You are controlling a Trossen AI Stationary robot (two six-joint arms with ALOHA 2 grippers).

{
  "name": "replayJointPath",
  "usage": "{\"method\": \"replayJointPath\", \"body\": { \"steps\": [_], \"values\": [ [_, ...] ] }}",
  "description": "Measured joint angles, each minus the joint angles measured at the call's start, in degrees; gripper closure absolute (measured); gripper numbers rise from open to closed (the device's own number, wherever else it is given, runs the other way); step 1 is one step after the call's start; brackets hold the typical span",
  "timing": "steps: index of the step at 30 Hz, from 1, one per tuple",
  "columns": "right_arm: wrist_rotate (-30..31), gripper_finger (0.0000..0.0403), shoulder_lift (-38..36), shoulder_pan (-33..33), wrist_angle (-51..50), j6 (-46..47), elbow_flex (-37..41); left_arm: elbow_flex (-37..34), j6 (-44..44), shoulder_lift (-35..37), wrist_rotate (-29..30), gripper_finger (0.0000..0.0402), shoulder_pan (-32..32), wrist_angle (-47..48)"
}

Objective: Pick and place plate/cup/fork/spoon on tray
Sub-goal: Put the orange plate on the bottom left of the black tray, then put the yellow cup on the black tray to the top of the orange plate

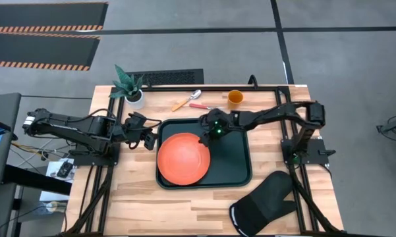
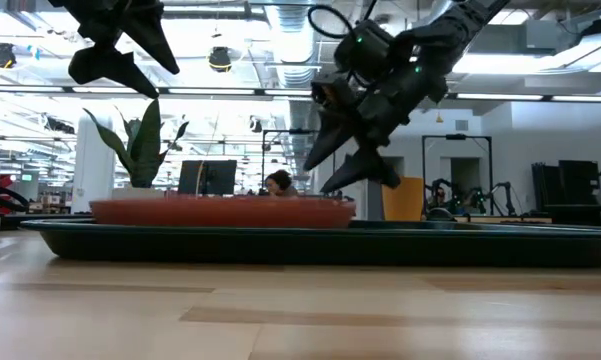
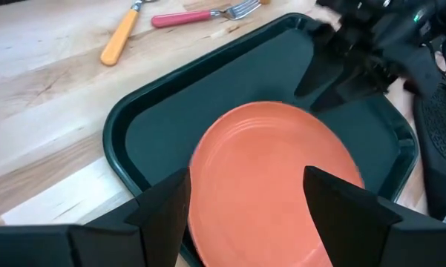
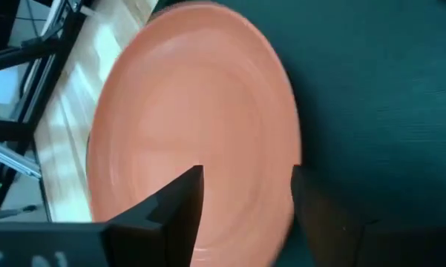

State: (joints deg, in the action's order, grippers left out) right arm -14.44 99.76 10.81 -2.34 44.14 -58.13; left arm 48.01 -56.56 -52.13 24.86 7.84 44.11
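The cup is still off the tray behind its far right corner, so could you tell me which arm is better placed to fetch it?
Probably the right. The right gripper hangs open over the tray beside the plate, nearer the cup. The left gripper, also open, sits off the tray's left edge, farther away.

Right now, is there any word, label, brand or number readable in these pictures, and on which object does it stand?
None can be read. The plate, tray, cup, fork and spoon carry no visible print. Screens in the room behind the table, seen in the low view, are too small to read.
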Motion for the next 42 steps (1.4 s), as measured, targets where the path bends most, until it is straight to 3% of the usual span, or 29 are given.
{"method": "replayJointPath", "body": {
  "steps": [5,12,18,23,31,42],
  "values": [
    [5.2,0.0189,-7.1,2.1,-7.2,-5.4,0.0,0.0,0.1,0.0,0.3,0.0154,0.0,0.2],
    [17.9,0.0200,-16.8,9.4,-20.3,-8.9,0.0,-0.3,-0.1,-0.1,1.6,0.0154,0.0,0.2],
    [23.4,0.0178,-21.4,18.1,-28.0,-12.6,0.0,-0.3,-0.5,-0.4,1.4,0.0154,0.0,-0.2],
    [24.1,0.0156,-21.7,25.9,-29.5,-16.0,0.0,-0.3,-1.5,-0.4,1.6,0.0154,0.0,-0.1],
    [25.0,0.0154,-21.7,34.0,-29.3,-18.6,0.0,-0.3,-1.7,-0.4,2.2,0.0154,0.0,-0.1],
    [24.6,0.0154,-15.9,31.9,-28.3,-19.2,0.1,-0.3,-1.7,-0.4,3.6,0.0154,0.0,-0.1]
  ]
}}
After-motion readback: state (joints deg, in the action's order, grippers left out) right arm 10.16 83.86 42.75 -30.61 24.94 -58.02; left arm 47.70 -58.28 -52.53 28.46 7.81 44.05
